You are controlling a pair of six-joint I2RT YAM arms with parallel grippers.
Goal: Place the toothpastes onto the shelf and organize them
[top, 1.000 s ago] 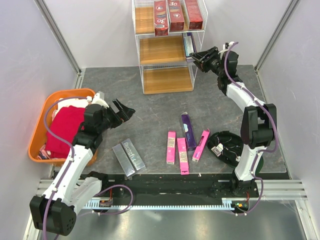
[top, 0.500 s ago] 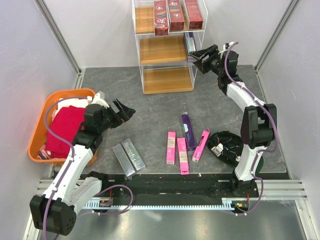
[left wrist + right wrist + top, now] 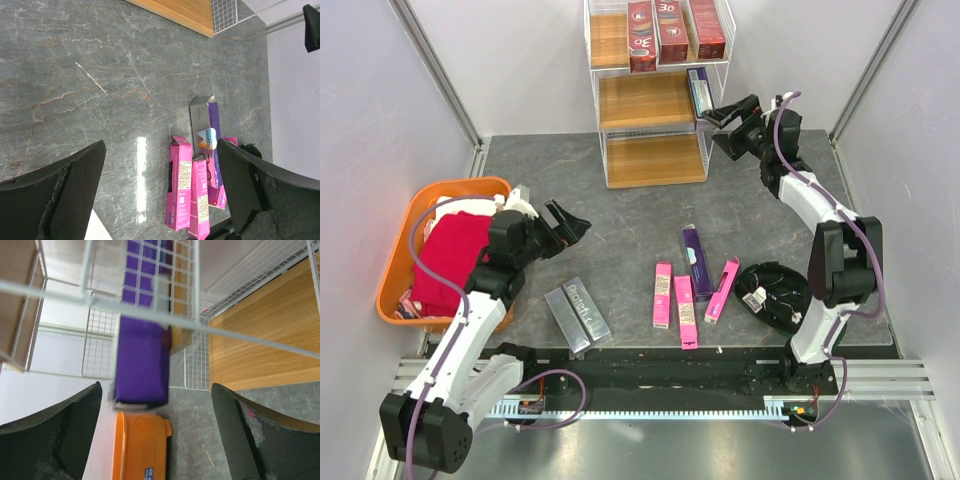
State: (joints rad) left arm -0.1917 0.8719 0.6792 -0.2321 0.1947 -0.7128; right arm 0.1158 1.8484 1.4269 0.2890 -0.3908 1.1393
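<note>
- Shelf (image 3: 603,128) stands at 12 o'clock on the desk (image 3: 620,230), with three wooden tiers in a white wire frame.
- Top tier: three red boxes (image 3: 668,30) of toothpaste side by side, filling the tier's 3 o'clock half.
- Middle tier: one shelved purple box (image 3: 698,92) at the tier's 3 o'clock edge, against the wire side wall.
- Right end effector (image 3: 718,125) hovers just outside the shelf's 3 o'clock side at middle-tier height. Its fingers are spread wide with nothing between them, clear of the shelved purple box.
- In the right wrist view that box sits beyond the wire grid and is blurred. Whether it stands square or leans I cannot tell.
- Left end effector (image 3: 568,218) hangs over the desk at about 9 o'clock, fingers wide apart and holding nothing, pointed toward 3 o'clock.
- Loose on the desk at about 5 o'clock: three pink boxes (image 3: 685,310). Two lie side by side and the third is tilted at their 3 o'clock side.
- Loose purple box (image 3: 696,255) lies just at 12 o'clock of the pink boxes, one end flap open.
- Two silver-grey boxes (image 3: 577,312) lie touching, side by side, at about 7 o'clock near the left arm.
- Orange tub (image 3: 392,262) sits at 9 o'clock with a red cloth (image 3: 448,255) inside.
- Black round object (image 3: 770,295) sits at 4 o'clock, just beside the tilted pink box.
</note>
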